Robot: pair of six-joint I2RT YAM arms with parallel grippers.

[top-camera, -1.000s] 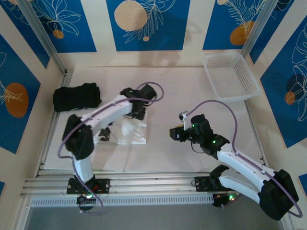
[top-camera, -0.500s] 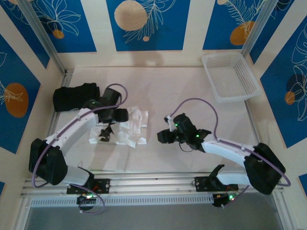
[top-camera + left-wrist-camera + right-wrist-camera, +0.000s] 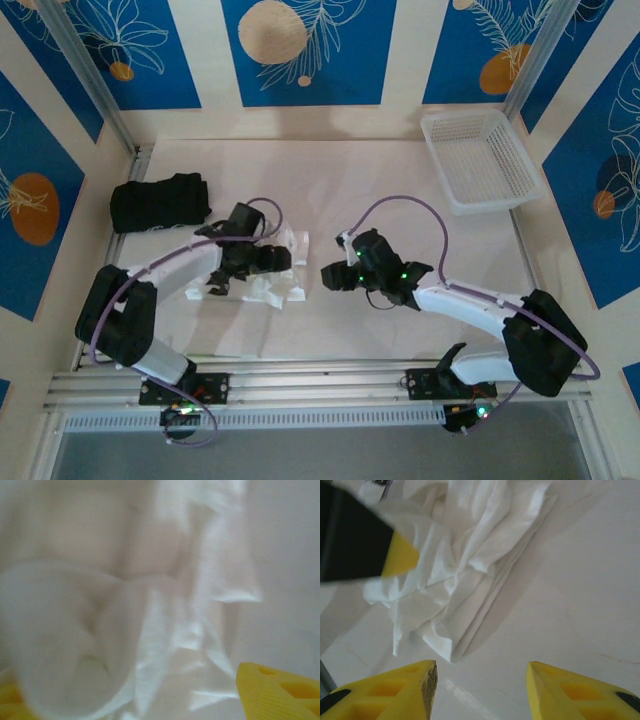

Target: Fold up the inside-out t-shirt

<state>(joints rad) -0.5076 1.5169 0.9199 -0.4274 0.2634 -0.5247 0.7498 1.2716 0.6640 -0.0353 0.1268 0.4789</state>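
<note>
The white t-shirt [image 3: 278,268] lies bunched and wrinkled on the table, left of centre. My left gripper [image 3: 268,259] is low over the shirt's middle. In the left wrist view its yellow fingertips [image 3: 277,692] stand far apart, and blurred white cloth [image 3: 165,605] spreads between and beyond them. My right gripper [image 3: 330,276] sits low just right of the shirt, pointing at it. It is open [image 3: 480,682], with bare table between its fingers [image 3: 395,692]. The shirt's folded edge [image 3: 470,565] lies just ahead, with the left gripper's yellow fingertip [image 3: 400,556] over the cloth.
A black folded garment [image 3: 160,203] lies at the far left. The white basket [image 3: 482,160] stands at the back right. A dark print shows on the shirt's left part. The pale table surface [image 3: 420,230] stretches between shirt and basket.
My left gripper has turned and come down low over the shirt. The right gripper has slid left toward the shirt. The cloth is more bunched.
</note>
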